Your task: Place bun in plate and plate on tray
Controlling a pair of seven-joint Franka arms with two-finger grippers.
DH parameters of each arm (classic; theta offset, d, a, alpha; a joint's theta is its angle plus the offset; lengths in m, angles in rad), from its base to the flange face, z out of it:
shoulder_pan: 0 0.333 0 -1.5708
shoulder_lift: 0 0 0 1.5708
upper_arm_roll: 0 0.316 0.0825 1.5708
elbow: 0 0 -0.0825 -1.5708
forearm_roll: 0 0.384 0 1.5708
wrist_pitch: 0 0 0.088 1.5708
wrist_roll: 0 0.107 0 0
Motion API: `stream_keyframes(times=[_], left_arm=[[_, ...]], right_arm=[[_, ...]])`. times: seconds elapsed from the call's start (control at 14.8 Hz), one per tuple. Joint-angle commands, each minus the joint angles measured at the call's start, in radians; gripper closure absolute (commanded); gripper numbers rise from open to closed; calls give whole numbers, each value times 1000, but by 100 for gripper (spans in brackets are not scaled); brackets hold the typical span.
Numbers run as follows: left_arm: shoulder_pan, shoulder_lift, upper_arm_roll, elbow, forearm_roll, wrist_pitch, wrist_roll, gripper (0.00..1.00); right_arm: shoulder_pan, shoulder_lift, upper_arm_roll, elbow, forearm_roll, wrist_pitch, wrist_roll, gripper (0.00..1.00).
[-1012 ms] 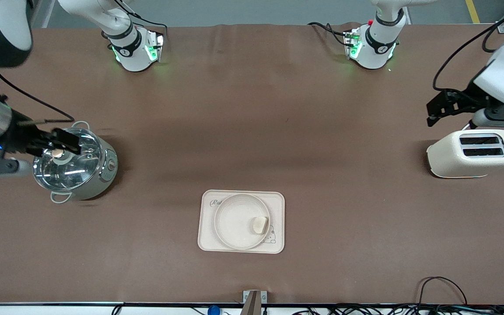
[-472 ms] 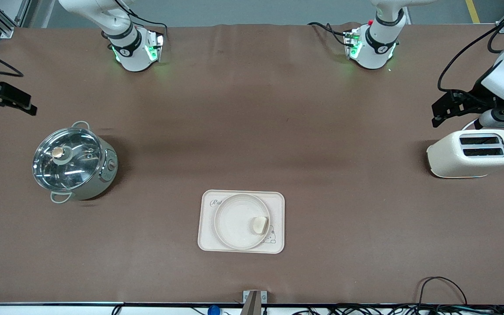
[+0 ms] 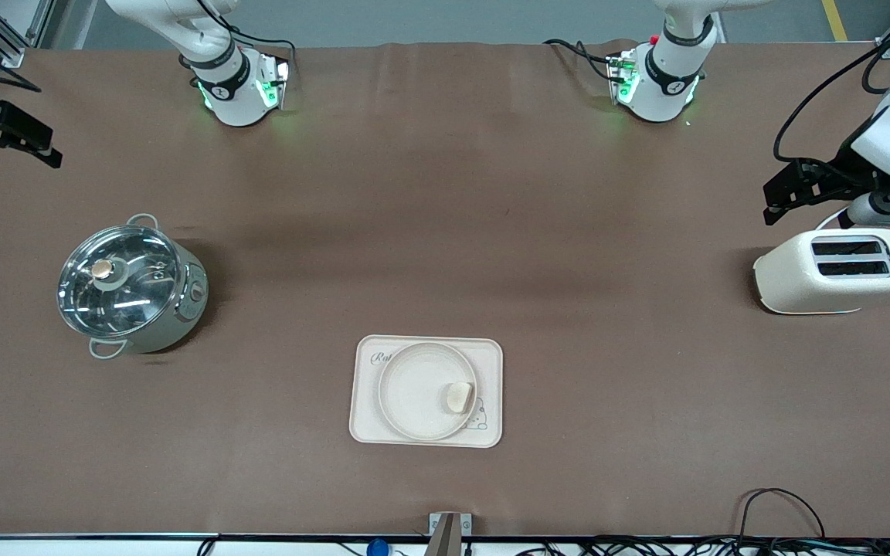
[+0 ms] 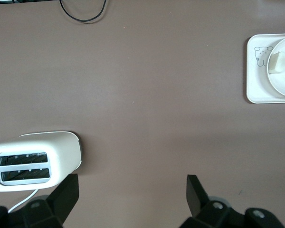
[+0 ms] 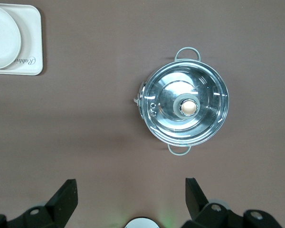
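The bun [image 3: 458, 397] lies in the plate [image 3: 414, 390], toward the plate's three-o'clock rim as the front view shows it, and the plate sits on the tray [image 3: 491, 363], covering most of it; the "Rabbit" lettering peeks out at the plate's ten o'clock and the rabbit drawing at its four o'clock. The tray rests on the table [image 3: 445, 216] near the middle of its length, close to the front camera's edge.

The left hand [image 3: 781, 197] hangs over the table at the left arm's end, just at the toaster's [image 3: 835, 270] eleven o'clock in the front view, its fingers pointing nearly straight down at the table. In the left wrist view its two fingers [image 4: 66, 197] stand wide apart with nothing between them.

The right hand [image 3: 16, 143] is up over the table's edge at the right arm's end, at about eleven o'clock from the lidded steel pot [image 3: 128, 286]. Its fingers [image 5: 66, 197] are likewise spread wide and empty, with the pot well apart from them.
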Motion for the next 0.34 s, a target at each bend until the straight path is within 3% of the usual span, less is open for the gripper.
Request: stream_keyframes(times=[0.0, 0.27], left_arm=[[0, 14, 1, 42, -6, -20, -5, 0], [0, 20, -1, 53, -1, -21, -5, 0]], right_arm=[[-27, -36, 21, -50, -23, 27, 0, 0], [-31, -29, 18, -50, -21, 42, 0, 0]])
